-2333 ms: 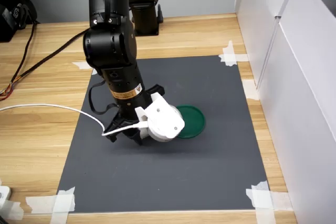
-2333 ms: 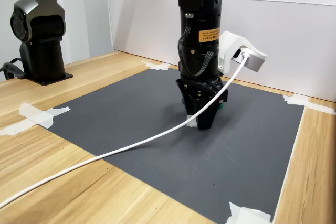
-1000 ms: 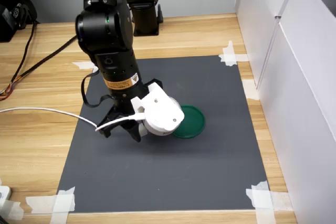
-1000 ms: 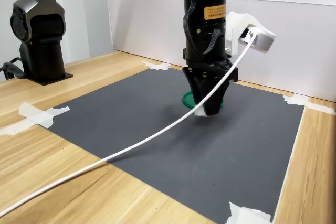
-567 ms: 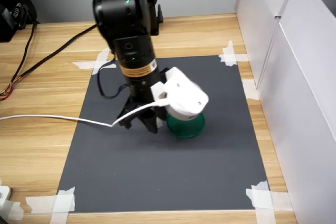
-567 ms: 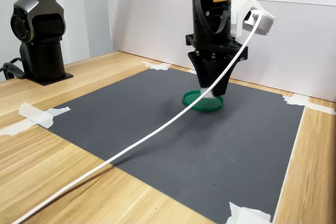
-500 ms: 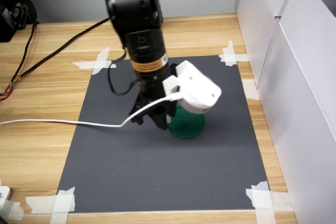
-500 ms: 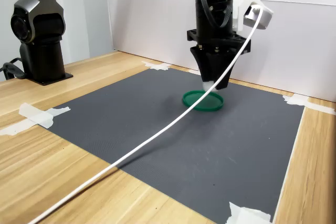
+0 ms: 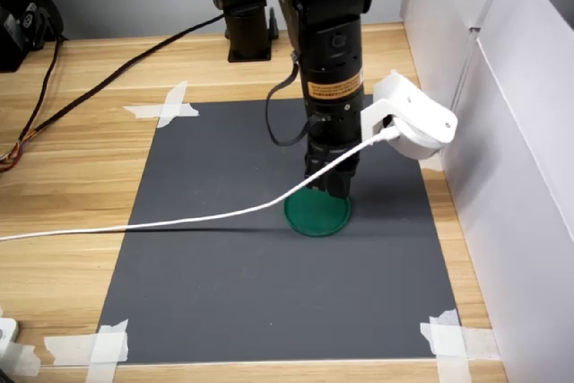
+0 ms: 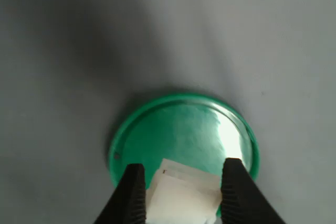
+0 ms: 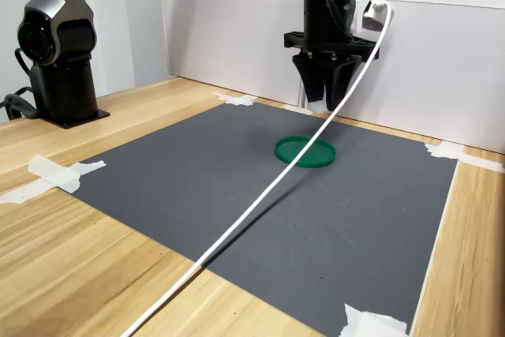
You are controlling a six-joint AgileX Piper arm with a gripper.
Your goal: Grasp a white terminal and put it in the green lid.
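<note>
One white terminal sits pinched between the two dark fingers of the end effector, which is closed on it and hangs above the green lid; in the wrist view the block overlaps the lid's edge rather than its middle, so it does not look centred yet. In the second exterior view the end effector is well clear of the lid, high above it and seemingly a little toward the far side. To do this step well, I would bring the block over the middle of the disc, lower it until it is just off the lid's floor, and only then part the fingers, since a small ridged block let go from height would likely bounce or roll over the low rim. The lid lies flat on a dark grey mat taped at its corners to a wooden bench; the mat looks finely textured and should keep the lid from sliding. A white cable runs from the wrist camera housing across the mat toward the first exterior view's left and might drag. White panels wall the first exterior view's right side, and a second black robot base stands at the second exterior view's left.
</note>
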